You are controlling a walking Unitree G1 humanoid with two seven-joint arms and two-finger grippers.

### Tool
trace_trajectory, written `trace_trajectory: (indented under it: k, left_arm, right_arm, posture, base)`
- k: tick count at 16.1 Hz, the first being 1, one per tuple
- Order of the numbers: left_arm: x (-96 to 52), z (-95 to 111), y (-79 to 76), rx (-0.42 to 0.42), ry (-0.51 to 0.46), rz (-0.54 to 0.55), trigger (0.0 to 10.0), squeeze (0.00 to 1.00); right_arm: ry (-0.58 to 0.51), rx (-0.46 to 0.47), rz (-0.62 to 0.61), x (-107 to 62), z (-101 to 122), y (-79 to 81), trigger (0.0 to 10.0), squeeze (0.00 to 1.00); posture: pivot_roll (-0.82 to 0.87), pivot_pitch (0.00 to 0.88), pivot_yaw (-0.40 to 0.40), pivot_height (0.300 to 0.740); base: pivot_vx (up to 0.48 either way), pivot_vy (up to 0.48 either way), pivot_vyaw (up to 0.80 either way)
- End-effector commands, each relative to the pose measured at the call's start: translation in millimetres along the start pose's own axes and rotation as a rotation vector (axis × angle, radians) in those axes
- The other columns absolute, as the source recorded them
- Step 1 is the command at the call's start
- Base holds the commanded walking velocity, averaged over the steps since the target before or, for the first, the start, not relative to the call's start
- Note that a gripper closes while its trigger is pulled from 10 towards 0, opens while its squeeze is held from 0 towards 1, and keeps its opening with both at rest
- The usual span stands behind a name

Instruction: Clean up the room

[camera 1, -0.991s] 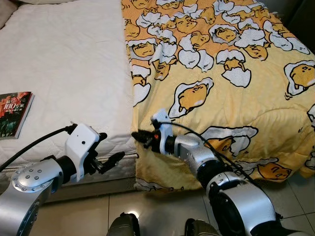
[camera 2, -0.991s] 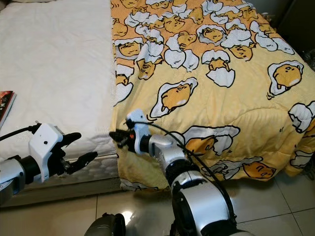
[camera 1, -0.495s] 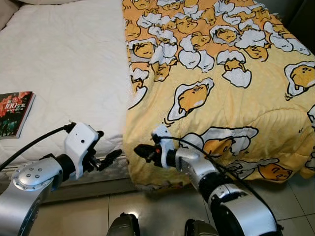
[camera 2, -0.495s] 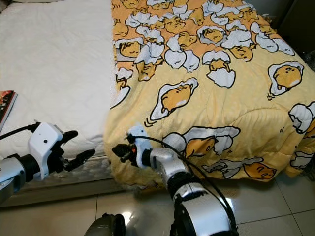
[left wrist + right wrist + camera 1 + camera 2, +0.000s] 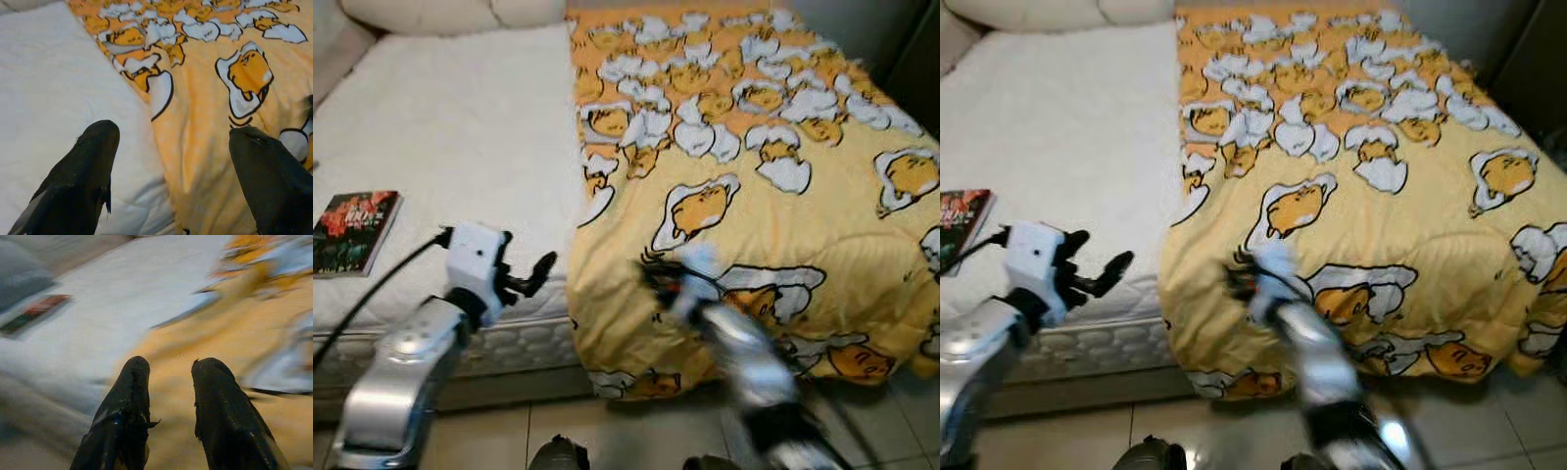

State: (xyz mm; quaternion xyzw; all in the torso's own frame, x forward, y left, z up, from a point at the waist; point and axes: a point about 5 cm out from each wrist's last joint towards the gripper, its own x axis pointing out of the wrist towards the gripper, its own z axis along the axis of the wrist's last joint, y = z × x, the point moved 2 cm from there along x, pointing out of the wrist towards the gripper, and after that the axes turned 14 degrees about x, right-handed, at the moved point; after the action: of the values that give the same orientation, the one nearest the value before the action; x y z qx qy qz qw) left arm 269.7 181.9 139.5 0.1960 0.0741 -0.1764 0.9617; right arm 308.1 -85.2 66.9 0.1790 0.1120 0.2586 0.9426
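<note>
From the head cameras, a yellow egg-print blanket covers the right half of a white mattress, its corner draping toward the tiled floor; a book lies near the mattress's left edge. The left gripper hovers spread beside the blanket's edge. The blurred right gripper moves above the blanket. In its wrist view, the right fingers stand parted over yellow fabric.

One bed, one yellow egg-patterned blanket, one book, one cream pillow and two robot hands, left hand and right hand
</note>
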Motion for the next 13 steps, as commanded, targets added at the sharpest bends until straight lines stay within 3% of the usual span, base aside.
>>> trace_trajectory:
  k: [1,2,4,8,10,13]
  left_arm:
    - [3.1,-1.7,-5.3,0.016,0.002,0.015,10.0,0.00]
    - [4.2,-2.0,-9.9,0.019,-0.001,0.021,10.0,0.00]
    - [5.4,-4.0,-24.9,0.019,-0.016,0.037,10.0,0.00]
    - [0.6,-4.1,-26.5,0.000,-0.034,0.084,10.0,0.00]
    - [-2.1,-6.7,-25.9,0.002,-0.033,0.105,10.0,0.00]
    - [-7.4,-14.5,-20.0,0.016,-0.023,0.156,10.0,0.00]
  right_arm:
    - [-0.046,-0.034,-0.064,-9.8,12.8,-4.9,10.0,0.00]
    - [-0.071,-0.026,-0.121,-19.9,15.7,-10.4,10.0,0.00]
    - [-0.135,0.006,-0.301,-59.6,15.7,-22.7,10.0,0.00]
    - [-0.122,-0.012,-0.433,-86.5,9.6,-33.4,10.0,0.00]
    - [-0.126,0.021,-0.476,-97.5,9.4,-35.4,10.0,0.00]
    - [-0.124,0.050,-0.465,-104.7,8.0,-27.5,10.0,0.00]
  posture:
    - [0.02,0.000,0.044,0.740]
    - [0.00,0.000,0.051,0.740]
    - [-0.03,0.000,0.060,0.740]
    - [-0.03,0.000,0.051,0.740]
    - [-0.02,0.000,0.036,0.740]
    - [-0.02,0.000,0.030,0.740]
  base:
    - [0.000,0.000,0.00]
    - [0.000,0.000,0.00]
    - [0.000,0.000,-0.71]
    - [0.000,0.000,-0.79]
    - [0.000,0.000,-0.79]
    - [0.000,0.000,-0.79]
